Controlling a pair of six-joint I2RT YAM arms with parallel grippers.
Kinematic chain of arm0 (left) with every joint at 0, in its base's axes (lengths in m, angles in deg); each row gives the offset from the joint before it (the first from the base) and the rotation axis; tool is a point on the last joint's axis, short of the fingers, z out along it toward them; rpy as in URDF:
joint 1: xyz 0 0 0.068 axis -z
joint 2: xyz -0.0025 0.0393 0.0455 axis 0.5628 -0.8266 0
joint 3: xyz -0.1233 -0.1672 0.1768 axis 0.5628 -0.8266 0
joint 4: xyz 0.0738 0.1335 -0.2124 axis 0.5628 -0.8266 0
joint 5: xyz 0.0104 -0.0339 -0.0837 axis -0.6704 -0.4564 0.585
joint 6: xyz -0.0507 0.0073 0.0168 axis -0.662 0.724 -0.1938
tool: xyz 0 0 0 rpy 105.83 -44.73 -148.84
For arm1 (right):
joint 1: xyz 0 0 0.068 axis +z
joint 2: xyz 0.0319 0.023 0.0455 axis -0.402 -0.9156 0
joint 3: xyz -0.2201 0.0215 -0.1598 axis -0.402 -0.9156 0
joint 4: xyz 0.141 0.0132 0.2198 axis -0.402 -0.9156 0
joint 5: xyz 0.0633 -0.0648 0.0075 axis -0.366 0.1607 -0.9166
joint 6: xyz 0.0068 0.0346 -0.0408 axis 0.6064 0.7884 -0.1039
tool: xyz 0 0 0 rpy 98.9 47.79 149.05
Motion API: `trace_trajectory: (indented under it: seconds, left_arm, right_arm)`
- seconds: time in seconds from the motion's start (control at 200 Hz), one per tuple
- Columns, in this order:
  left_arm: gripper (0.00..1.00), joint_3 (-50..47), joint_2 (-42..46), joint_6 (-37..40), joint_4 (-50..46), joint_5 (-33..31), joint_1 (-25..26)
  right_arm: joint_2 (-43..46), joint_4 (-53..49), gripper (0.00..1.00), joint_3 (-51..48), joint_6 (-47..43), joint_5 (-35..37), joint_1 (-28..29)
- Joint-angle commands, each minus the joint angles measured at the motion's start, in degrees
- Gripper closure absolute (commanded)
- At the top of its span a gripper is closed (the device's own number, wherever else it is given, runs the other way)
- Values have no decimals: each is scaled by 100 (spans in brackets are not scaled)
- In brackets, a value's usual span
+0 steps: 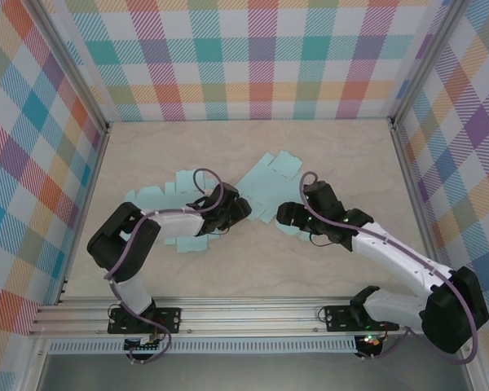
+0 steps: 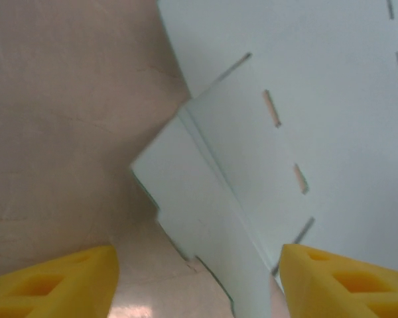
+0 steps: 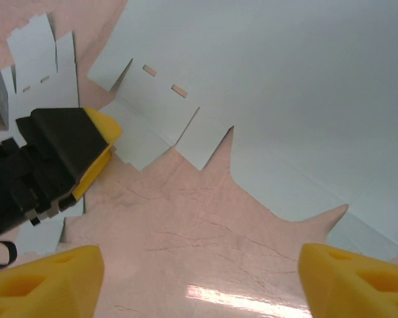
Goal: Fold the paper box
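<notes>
Well, the left claw (image 2: 198, 281) gapes empty over an edge of the box (image 1: 270, 175); the right claw (image 3: 199, 278), also wide and empty, hangs above bare surface (image 1: 228, 261). The box lies flat mid-surface, partly hidden under both arms (image 1: 179, 221).

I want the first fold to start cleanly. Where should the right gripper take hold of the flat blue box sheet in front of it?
Probably the slotted flap on the notched edge of the box sheet, approached low from the bare table side. The sheet lies flat, so only an edge flap offers the open right gripper something to lift.
</notes>
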Motion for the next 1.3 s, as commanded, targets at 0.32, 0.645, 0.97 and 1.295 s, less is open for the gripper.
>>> trace_trajectory:
  seconds: [0.32, 0.645, 0.97, 1.295]
  left_arm:
    - [100, 559, -250, 729, -316, -511, 82]
    - [100, 306, 1066, 3786, 85, -528, 13]
    - [100, -434, 2185, 5612, 752, 734, -204]
    - [100, -770, 2799, 6379, 1099, 1435, -430]
  right_arm:
    - [526, -126, 0, -194, -359, 576, -12]
    - [851, -207, 0, -133, -931, 648, -699]
    - [1252, 1499, 0, -891, -2206, -1270, -2494]
    - [220, 3610, 6, -1494, -2243, -2971, -3784]
